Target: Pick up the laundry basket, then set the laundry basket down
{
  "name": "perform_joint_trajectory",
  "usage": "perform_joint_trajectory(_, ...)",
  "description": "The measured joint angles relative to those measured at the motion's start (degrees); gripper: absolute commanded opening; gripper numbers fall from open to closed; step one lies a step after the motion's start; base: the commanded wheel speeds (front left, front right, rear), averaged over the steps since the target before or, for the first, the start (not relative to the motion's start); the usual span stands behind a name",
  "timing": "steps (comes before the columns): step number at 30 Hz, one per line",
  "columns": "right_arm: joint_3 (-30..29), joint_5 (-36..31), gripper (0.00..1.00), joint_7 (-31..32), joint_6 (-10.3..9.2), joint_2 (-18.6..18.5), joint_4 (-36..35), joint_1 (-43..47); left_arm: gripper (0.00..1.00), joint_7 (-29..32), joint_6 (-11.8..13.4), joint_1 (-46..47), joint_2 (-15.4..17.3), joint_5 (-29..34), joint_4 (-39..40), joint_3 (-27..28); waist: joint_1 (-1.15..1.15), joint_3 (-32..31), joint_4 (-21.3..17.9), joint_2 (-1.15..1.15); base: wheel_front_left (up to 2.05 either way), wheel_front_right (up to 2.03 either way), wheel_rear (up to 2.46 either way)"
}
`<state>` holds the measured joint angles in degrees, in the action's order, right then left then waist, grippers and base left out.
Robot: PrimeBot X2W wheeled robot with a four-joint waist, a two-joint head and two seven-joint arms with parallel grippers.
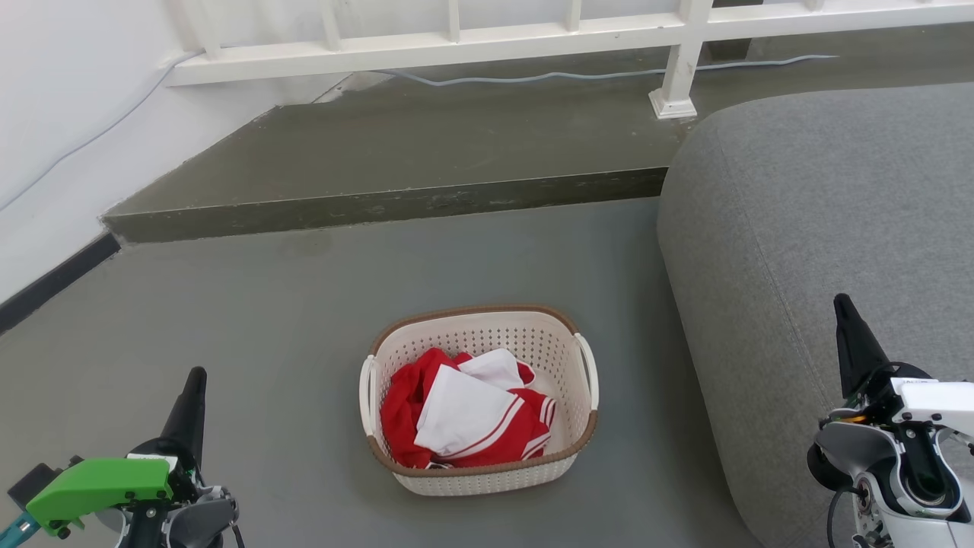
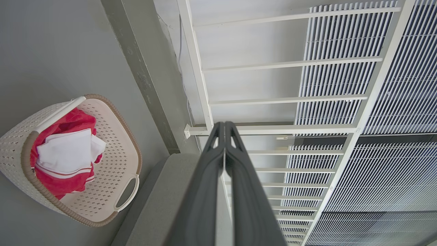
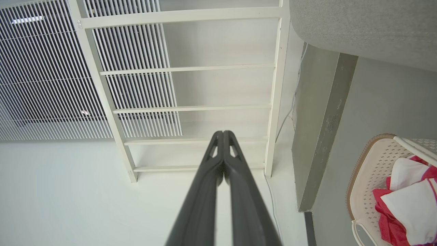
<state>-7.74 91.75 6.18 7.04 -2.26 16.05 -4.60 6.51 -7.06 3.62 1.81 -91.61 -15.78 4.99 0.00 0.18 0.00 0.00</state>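
Zero contact so far; I judge the step in hand to be the reach before the pickup.

Smooth grey floor (image 1: 228, 320) fills the middle of the head frame, and a big rounded grey fabric sofa (image 1: 822, 228) takes the right side. The cream perforated plastic laundry basket with a brown woven-look rim (image 1: 487, 341) stands upright on the floor at lower centre, near the sofa edge but apart from it. Crumpled red-and-white clothes (image 1: 464, 415) lie inside, below the rim.

Two white loop handles: one at the frame-left end (image 1: 367, 387), one at the frame-right end (image 1: 590, 371).

The left hand (image 1: 195, 380) at lower left and the right hand (image 1: 846, 316) at lower right are both well apart from the basket. Each has its two dark fingers pressed together with nothing between them. The wrist frames agree: left hand (image 2: 223, 125), right hand (image 3: 223, 134).

Doing it well:
- Spread both hands first.
- Take the left hand to the frame-left handle and the right hand to the frame-right one.
- Put one finger through each slot and close on the white loop, not the perforated wall.
- The right side looks tighter with the sofa close, so come in from above.
- Raise both ends together and level.
- Set it down flat and release only once the base sits on the floor.
- The load looks light, but the thin handles may flex.

Writing: none readable on the basket, clothes or hands.
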Motion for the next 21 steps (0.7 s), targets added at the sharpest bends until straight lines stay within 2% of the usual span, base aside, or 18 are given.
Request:
perform_joint_trajectory(15, 0.0, 0.0, 0.0, 0.0, 0.0, 0.0, 0.0, 0.0, 0.0, 0.0, 0.0, 0.0, 0.0, 0.0, 0.0, 0.0, 0.0, 0.0, 0.0, 0.0, 0.0, 0.0, 0.0)
perform_joint_trajectory(16, 0.0, 0.0, 1.0, 0.0, 0.0, 0.0, 0.0, 0.0, 1.0, 0.0, 0.0, 0.0, 0.0, 0.0, 0.0, 0.0, 0.0, 0.0, 0.0, 0.0, 0.0, 0.0, 0.0)
perform_joint_trajectory(21, 0.2, 0.0, 1.0, -0.1, -0.07, 1.2, 2.6, 2.2, 1.0, 0.0, 0.0, -1.4, -1.2, 0.0, -2.6, -0.2, 0.0, 0.0, 0.0, 0.0, 0.0, 0.0, 0.0)
